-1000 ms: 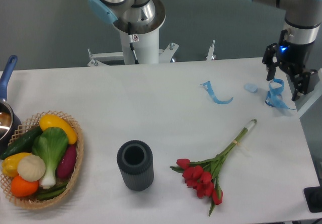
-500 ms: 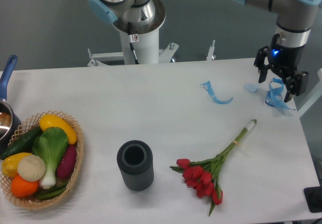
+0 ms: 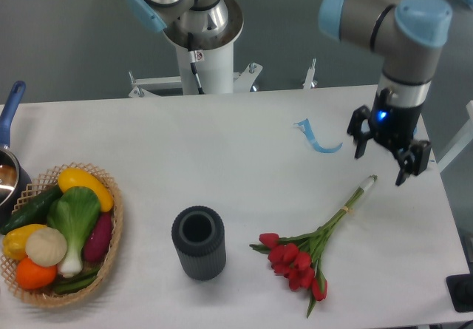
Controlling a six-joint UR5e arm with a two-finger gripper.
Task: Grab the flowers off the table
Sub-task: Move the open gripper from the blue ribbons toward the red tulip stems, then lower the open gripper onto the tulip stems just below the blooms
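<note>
My end effector [image 3: 383, 155] hangs wide open and empty at right of frame, just above the pale stem ends, because the flowers [image 3: 314, 249] lie flat on the surface [image 3: 222, 159] at lower right.

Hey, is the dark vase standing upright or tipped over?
Upright. The vase stands on its base on the table, its round open mouth facing up; nothing shows inside it.

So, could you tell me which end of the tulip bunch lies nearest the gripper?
The pale stem end, pointing up-right just below the open gripper; the red flower heads lie at the far, lower-left end.
</note>
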